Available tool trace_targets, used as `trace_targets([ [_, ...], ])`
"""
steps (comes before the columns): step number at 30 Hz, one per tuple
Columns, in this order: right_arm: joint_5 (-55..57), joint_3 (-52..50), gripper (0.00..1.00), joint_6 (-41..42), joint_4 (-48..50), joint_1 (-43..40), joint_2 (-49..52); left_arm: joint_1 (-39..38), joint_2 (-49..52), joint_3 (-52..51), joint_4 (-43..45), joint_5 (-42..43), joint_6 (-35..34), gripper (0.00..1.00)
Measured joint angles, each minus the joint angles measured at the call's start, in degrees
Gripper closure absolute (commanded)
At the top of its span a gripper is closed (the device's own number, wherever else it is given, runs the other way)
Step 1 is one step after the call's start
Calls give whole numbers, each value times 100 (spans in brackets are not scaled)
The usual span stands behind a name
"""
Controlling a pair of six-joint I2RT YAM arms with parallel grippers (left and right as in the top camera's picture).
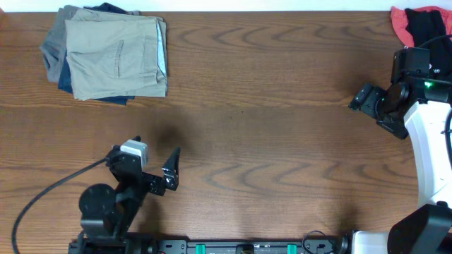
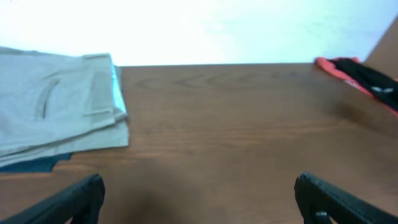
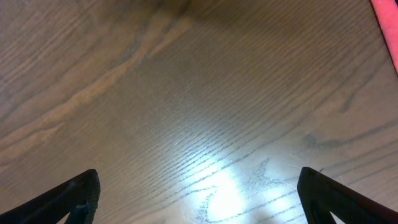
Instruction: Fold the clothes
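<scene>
Both left gripper and right gripper are shown spread wide and empty, well apart from the shorts.

The left arm was matte black, with a round base housing, a silver-white block at its wrist and a black cable looping toward the near-left corner of the dark brown wooden tabletop. The right arm wore a white shell below a black wrist bearing a green light. The left end effector and right end effector had black wedge-shaped fingers.
</scene>
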Motion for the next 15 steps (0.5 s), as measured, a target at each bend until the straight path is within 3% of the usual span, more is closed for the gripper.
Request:
trace_targets([
  [9, 0, 0, 1, 0, 0, 0, 0, 0, -1143, -1600, 1377, -417, -2, 2],
  [15, 0, 0, 1, 0, 0, 0, 0, 46, -1362, -2212, 2127, -509, 0, 2],
])
